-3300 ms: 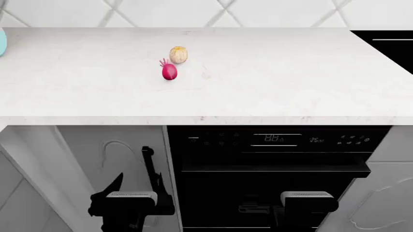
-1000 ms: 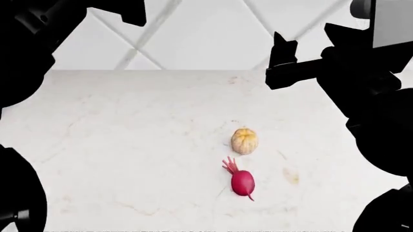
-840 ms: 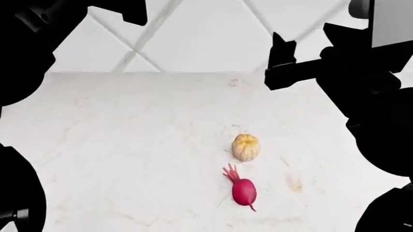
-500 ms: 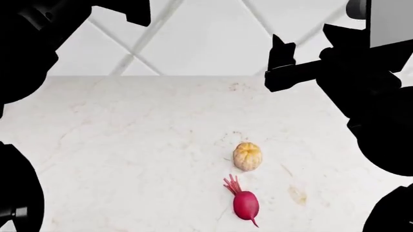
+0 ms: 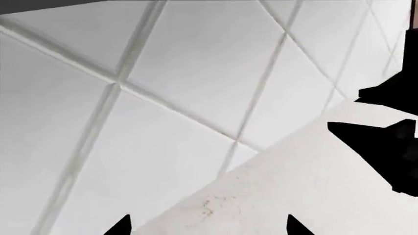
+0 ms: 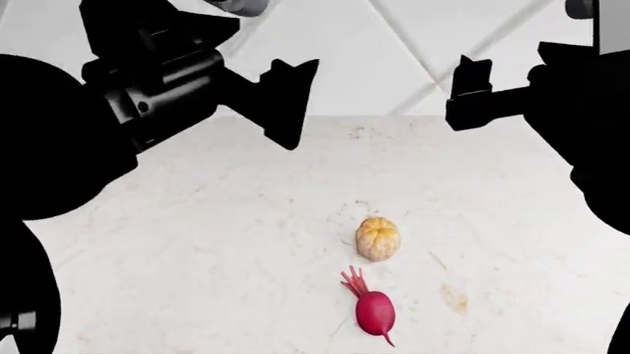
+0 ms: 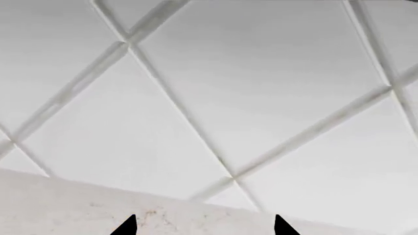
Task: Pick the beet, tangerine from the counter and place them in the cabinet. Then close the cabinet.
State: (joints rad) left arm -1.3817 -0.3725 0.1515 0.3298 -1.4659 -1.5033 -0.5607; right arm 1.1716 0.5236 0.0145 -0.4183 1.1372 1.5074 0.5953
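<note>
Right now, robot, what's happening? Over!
Both end effectors, left and right, open, empty, raised over the counter. Beet and tangerine lie close together, untouched. Nothing in the way.

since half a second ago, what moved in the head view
The left hand swung in from the upper-left corner toward the middle, above the white marble counter. Magenta beet, pale orange tangerine and right hand stayed put; nothing was grasped.

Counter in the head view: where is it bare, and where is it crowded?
The counter is bare between the left gripper and the tangerine, and right of the fruit. Only the tangerine and beet crowd it, close together but apart.
</note>
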